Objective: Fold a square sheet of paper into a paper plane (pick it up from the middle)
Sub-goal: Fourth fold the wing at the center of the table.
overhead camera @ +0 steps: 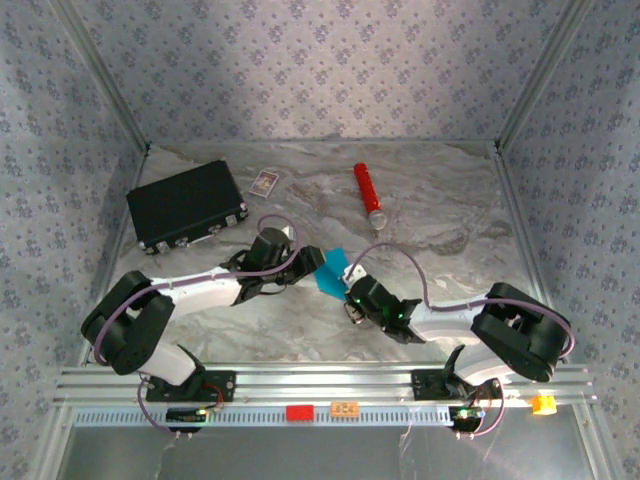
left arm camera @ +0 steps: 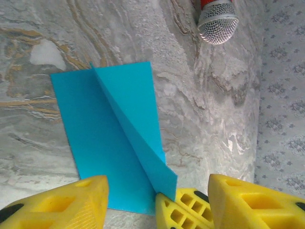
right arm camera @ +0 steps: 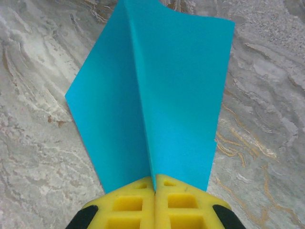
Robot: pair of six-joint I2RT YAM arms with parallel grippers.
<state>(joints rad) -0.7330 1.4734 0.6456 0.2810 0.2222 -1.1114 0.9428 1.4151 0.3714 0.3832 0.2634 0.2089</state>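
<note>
Blue paper [overhead camera: 333,270] is lying mid-worktop [overhead camera: 440,200], its raised crease running straight away from the right pincer [right arm camera: 155,180]. A red cylinder [overhead camera: 369,196] is lying beyond the paper. The right pincer is gripping the paper's near end, jaws pressing shut on the crease. The left pincer [overhead camera: 306,262] is sitting just left of the paper, jaws standing apart and holding nothing, its fingers [left arm camera: 62,205] flanking the paper's edge. Judging: the right arm is controlling the paper, and the next fold is depending on the left pincer working across the crease.

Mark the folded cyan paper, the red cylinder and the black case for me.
Folded cyan-blue paper sheet [right arm camera: 176,95]: right wrist view, on its right flap.
Red cylinder with silver tip [overhead camera: 367,190]: top external view, mid-body.
Black rectangular case [overhead camera: 185,205]: top external view, lid centre.
</note>
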